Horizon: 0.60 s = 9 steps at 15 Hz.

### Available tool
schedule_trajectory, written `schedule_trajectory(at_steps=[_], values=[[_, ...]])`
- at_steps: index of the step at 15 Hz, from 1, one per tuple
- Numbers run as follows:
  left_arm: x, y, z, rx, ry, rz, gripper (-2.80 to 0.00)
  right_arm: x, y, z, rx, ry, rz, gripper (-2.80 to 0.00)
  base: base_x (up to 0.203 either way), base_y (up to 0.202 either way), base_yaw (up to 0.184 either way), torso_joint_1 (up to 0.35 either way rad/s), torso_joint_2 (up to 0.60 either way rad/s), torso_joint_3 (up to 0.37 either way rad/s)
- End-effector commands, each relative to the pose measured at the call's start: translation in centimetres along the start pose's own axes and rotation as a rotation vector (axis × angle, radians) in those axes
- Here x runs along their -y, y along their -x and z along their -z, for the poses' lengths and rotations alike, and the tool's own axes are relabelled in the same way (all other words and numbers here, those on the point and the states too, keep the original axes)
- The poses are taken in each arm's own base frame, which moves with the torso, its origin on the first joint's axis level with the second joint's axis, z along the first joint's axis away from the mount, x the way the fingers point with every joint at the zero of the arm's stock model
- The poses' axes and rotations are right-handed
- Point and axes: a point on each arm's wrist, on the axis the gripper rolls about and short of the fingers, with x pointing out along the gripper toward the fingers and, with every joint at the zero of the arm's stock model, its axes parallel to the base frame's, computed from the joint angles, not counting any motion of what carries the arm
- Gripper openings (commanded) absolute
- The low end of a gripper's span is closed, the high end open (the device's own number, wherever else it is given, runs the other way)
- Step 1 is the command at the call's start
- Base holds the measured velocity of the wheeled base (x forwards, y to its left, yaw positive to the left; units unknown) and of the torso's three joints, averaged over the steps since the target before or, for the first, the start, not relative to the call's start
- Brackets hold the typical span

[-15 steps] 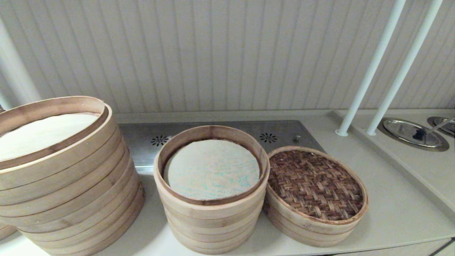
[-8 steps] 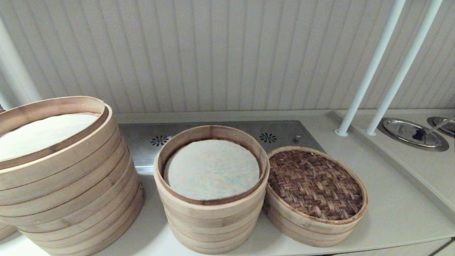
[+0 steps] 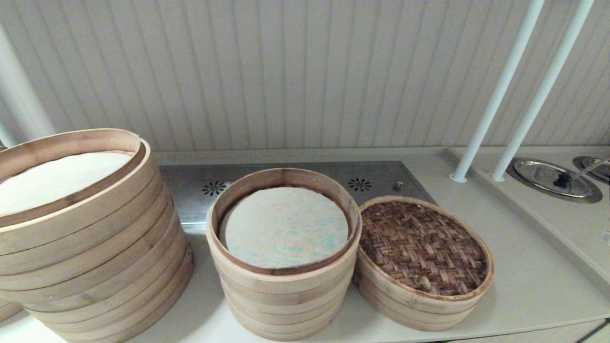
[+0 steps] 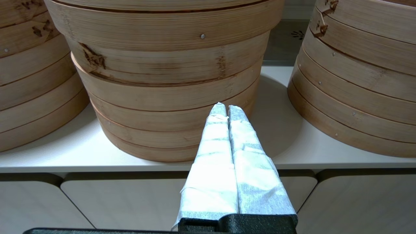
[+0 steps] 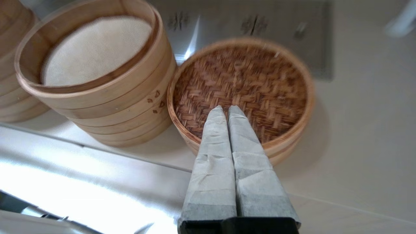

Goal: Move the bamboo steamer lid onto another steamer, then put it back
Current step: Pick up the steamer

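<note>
Lid (image 3: 423, 247): on the low stack at the right of the counter (image 3: 524, 286), touching the steamer (image 3: 282, 252).
Handling: likely light, stiff, the weave rough; take it at the pale rim (the flat top offers no hold).
Right hand (image 5: 227, 109): above the lid's near edge, fingers pressed together, empty; contact unclear.
Left hand (image 4: 227, 107): closed, empty, before a steamer stack.

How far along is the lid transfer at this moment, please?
Nothing looks done: the bamboo steamer lid sits on its own low stack, right of another steamer, whose liner is uncovered. The right gripper, shut and empty, hovers above the lid; the left gripper is shut, above counter level. Both moves remain.
</note>
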Motion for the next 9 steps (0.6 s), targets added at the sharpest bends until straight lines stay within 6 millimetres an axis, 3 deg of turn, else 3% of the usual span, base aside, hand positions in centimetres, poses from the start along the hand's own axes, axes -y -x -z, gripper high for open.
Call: schedule_trajectory(at_steps=[1,5,8,9], values=[[0.0,0.0,0.0,0.001,-0.001,-0.001,-2.8,1.5,-5.6,-0.9,-0.174,-0.049,-0.015,-2.8,0.0,0.0,0.0,0.0,0.0,0.0],[0.0,0.0,0.0,0.0,-0.001,-0.001,-2.8,2.0,-11.2,0.6,-0.37,-0.044,-0.023,-2.8,0.0,0.0,0.0,0.0,0.0,0.0],[0.0,0.0,0.0,-0.001,-0.001,0.001,-2.8,1.8,-13.8,3.0,-0.483,0.044,0.047,-2.8,0.0,0.0,0.0,0.0,0.0,0.0],[0.0,0.0,0.0,0.001,-0.001,-0.001,-2.8,1.6,-14.3,3.4,-0.471,0.069,0.074,0.0,0.0,0.0,0.0,0.0,0.0,0.0]])
